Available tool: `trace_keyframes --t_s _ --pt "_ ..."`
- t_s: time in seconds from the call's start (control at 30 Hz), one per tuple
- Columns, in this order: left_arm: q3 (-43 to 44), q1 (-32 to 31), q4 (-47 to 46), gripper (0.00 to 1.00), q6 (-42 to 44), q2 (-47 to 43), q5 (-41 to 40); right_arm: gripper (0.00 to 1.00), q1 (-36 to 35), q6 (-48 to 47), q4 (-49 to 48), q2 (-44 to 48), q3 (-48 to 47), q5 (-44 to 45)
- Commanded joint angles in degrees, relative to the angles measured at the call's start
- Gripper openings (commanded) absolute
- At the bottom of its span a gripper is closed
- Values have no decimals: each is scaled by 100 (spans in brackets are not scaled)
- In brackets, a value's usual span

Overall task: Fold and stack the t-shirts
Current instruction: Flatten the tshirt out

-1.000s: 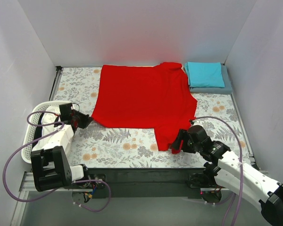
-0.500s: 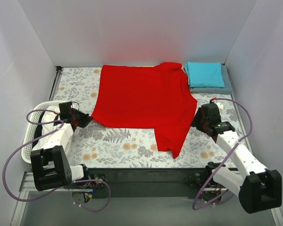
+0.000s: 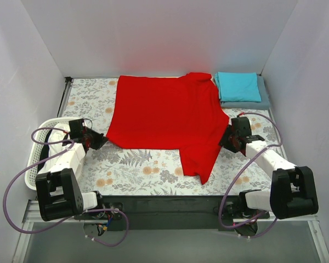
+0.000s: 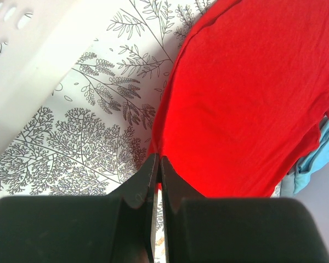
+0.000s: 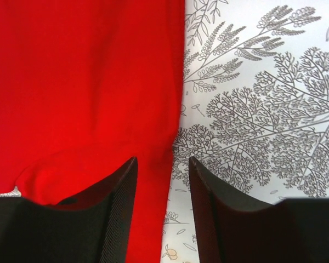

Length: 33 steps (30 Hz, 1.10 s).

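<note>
The bright red t-shirt (image 3: 164,118) lies spread flat across the middle of the floral table, one sleeve hanging toward the front (image 3: 200,164). My left gripper (image 3: 100,138) is shut on the red shirt's left hem corner (image 4: 160,143). My right gripper (image 3: 226,138) is open at the shirt's right edge; in the right wrist view its jaws straddle that edge (image 5: 170,131), apart from the cloth. The teal t-shirt (image 3: 238,86) lies folded on the folded grey-blue t-shirt (image 3: 263,101) at the back right.
A white plastic lattice basket (image 3: 39,156) stands at the left edge of the table, beside my left arm. White walls close in the back and both sides. Floral table cover (image 3: 137,170) shows in front of the shirt.
My right gripper let go of the hanging sleeve at the front, swung back and right, and now sits open at the shirt's right edge. The left gripper has not moved.
</note>
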<state>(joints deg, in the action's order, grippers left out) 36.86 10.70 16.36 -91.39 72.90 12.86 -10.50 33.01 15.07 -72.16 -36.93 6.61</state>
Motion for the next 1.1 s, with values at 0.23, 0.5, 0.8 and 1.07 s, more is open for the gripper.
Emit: trace_keyframes --t_s 0.23,0.5,0.8,1.07 --pt "14 -15 139 0 52 -110 -82 37 31 56 -567 -544 133 -72" --pt "-39 -15 788 0 87 -347 -907 5 66 30 -462 -132 449 7" --pt "-48 -6 1422 0 131 -768 -1751 1 92 -6 127 1028 871 -46" --pt "-170 -6 1580 0 96 -909 -2067 39 92 -172 40 564 538 -213"
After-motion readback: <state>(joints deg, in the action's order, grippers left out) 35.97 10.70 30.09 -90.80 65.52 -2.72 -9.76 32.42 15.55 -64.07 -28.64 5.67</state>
